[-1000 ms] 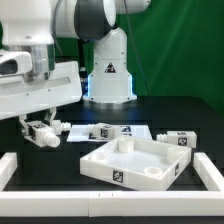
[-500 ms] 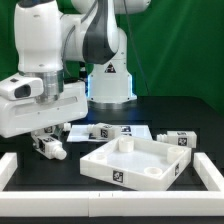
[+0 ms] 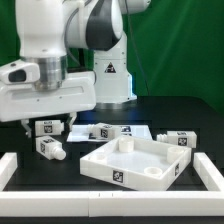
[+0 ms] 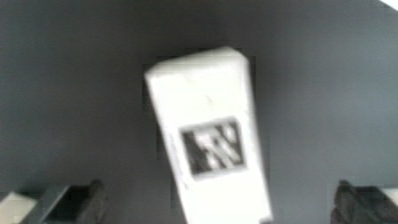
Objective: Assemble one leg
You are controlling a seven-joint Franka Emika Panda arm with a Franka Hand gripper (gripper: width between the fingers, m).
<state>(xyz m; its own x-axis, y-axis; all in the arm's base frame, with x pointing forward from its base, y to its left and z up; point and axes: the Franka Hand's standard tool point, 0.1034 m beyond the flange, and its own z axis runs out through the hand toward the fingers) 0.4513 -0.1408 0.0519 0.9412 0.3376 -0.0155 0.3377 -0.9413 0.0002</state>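
One leg (image 4: 205,130) lies between the parted fingers (image 4: 71,200) of the gripper (image 3: 46,122) (exterior view, lower left); releasing seems in hand, with the fingers still opening.

The exterior camera is standing off the arm and in front of the table (image 3: 178,110), looking slightly down across it toward the robot's base (image 3: 110,70). It is sitting far enough back to take in the white panel (image 3: 135,160) and the lower arm. The wrist camera is riding just above the gripper (image 3: 46,130), pointing down at the tabletop from very near (its picture is blurring), with the fingertips (image 4: 68,200) showing at the frame's edge. Both views are sharing the leg (image 3: 50,150) (image 4: 210,130) lying under the gripper.
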